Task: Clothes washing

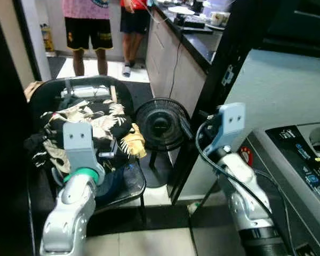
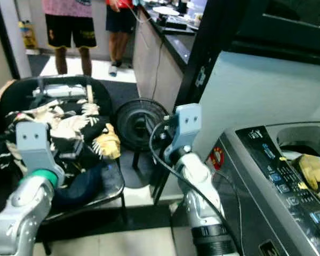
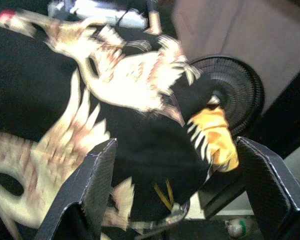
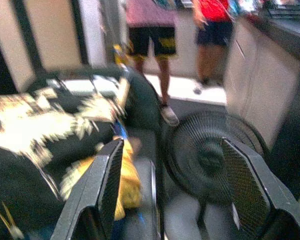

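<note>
Heaped on the black chair (image 1: 122,184) at far left: a black shirt printed with cream cranes, not yet lifted. Above it, the left gripper (image 3: 172,192), long black fingers spread wide apart, nothing between them, poised over the cloth. Just beside the chair, a round black floor fan (image 1: 161,125) on the tiles. Further right, the right gripper (image 4: 170,190), likewise splayed open and empty, aimed toward chair and fan. At far right, a grey top-loading washing machine (image 2: 266,176) with lid up, something yellow (image 2: 312,170) already lying in the drum. Behind, two people standing by the dark kitchen counter (image 1: 194,42). Judged early to midway: some laundry apparently loaded; shirt pile left to grasp, carry across, drop in.
</note>
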Robot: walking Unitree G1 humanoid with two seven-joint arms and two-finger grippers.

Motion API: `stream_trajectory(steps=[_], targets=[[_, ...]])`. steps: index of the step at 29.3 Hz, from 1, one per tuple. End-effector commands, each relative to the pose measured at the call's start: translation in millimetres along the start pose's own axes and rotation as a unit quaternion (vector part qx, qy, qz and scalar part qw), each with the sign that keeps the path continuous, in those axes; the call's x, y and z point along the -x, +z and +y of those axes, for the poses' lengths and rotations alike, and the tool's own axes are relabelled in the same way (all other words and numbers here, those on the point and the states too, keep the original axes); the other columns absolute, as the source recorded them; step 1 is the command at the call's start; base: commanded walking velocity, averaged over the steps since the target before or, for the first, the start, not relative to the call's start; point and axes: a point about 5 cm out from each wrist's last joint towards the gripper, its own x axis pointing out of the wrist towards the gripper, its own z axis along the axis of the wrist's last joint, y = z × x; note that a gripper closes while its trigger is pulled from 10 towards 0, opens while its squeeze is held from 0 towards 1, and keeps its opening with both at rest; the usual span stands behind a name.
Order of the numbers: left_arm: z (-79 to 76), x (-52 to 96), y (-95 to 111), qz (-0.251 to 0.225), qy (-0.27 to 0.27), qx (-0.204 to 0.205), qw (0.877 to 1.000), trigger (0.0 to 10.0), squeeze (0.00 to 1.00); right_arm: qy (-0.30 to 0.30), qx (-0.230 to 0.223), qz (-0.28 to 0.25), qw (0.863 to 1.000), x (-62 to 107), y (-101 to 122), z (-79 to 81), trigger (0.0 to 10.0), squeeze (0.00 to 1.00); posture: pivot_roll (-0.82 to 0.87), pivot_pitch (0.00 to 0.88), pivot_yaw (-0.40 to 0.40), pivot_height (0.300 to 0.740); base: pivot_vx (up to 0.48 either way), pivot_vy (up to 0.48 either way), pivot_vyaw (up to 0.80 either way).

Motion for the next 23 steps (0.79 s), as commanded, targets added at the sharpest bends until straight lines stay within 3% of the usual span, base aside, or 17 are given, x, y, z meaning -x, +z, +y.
stream_trajectory(steps=[1, 3, 4, 6, 8, 16, 23], targets=[[0.5, -2.1, -15.7, 0.007, -0.011, 0.040, 0.999, 10.0, 0.00, -0.029, 0.017, 0.054, 0.998, 9.8, -26.2, -10.7, 10.0, 0.00, 0.01, 0.044, -0.080, 0.740, 0.000, 0.000, 0.00], [6.6, -1.7, -27.5, 0.004, -0.007, 0.042, 0.999, 10.0, 0.00, -0.033, 0.027, 0.073, 0.996, 14.0, -37.2, -12.0, 10.0, 0.00, 0.00, 0.043, -0.073, 0.740, 0.000, 0.000, 0.00], [10.7, 0.6, -37.9, 0.002, -0.019, 0.013, 1.000, 10.0, 0.00, -0.028, 0.043, 0.085, 0.995, 17.4, -44.4, -11.9, 10.0, 0.00, 0.00, 0.038, -0.068, 0.740, 0.000, 0.000, 0.00], [10.7, 0.6, -37.9, 0.002, -0.019, 0.013, 1.000, 10.0, 0.00, -0.028, 0.043, 0.085, 0.995, 17.4, -44.4, -11.9, 10.0, 0.00, 0.00, 0.038, -0.068, 0.740, 0.000, 0.000, 0.00], [13.3, 4.6, -48.7, 0.006, -0.033, -0.028, 0.999, 10.0, 0.00, -0.016, 0.060, 0.097, 0.993, 21.7, -52.2, -10.9, 10.0, 0.00, 0.00, 0.034, -0.069, 0.740, 0.000, 0.000, 0.40], [10.5, 5.6, -53.6, 0.019, -0.040, -0.031, 0.999, 10.0, 0.00, -0.011, 0.062, 0.099, 0.993, 24.2, -58.5, -6.0, 10.0, 0.00, 0.02, 0.026, -0.028, 0.740, 0.000, 0.000, 0.80], [28.5, 2.7, -48.3, 0.008, -0.052, -0.062, 0.997, 10.0, 0.00, -0.021, 0.035, 0.086, 0.995, 21.1, -66.1, 13.7, 10.0, 0.00, 0.09, 0.021, 0.065, 0.740, 0.000, 0.000, 0.80]])
